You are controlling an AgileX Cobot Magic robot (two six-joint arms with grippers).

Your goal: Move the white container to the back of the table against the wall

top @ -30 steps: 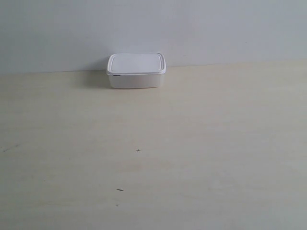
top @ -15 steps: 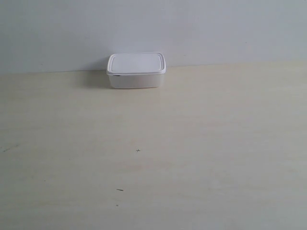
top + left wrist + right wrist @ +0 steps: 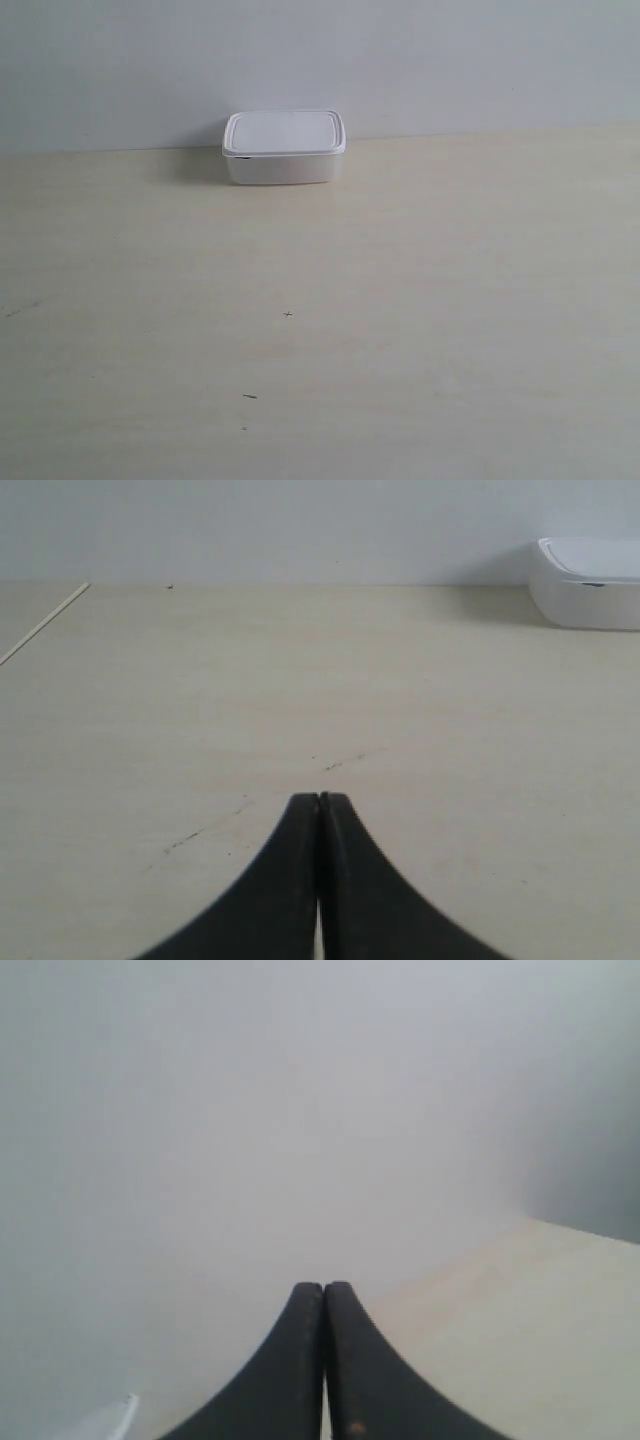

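Observation:
The white container [image 3: 284,147] stands lidded at the back of the table [image 3: 400,300], its rear side at the wall [image 3: 320,60]. In the left wrist view the white container [image 3: 590,580] shows far off at the table's back edge. My left gripper [image 3: 319,798] is shut and holds nothing, low over the bare table [image 3: 250,680]. My right gripper [image 3: 323,1287] is also shut and holds nothing, facing the wall [image 3: 250,1110], with a strip of the table [image 3: 520,1340] beside it. Neither arm appears in the exterior view.
A few small dark specks [image 3: 288,314] mark the tabletop. A white corner [image 3: 112,1420] of something shows at the right wrist view's edge; what it is I cannot tell. The table's side edge [image 3: 40,628] shows in the left wrist view.

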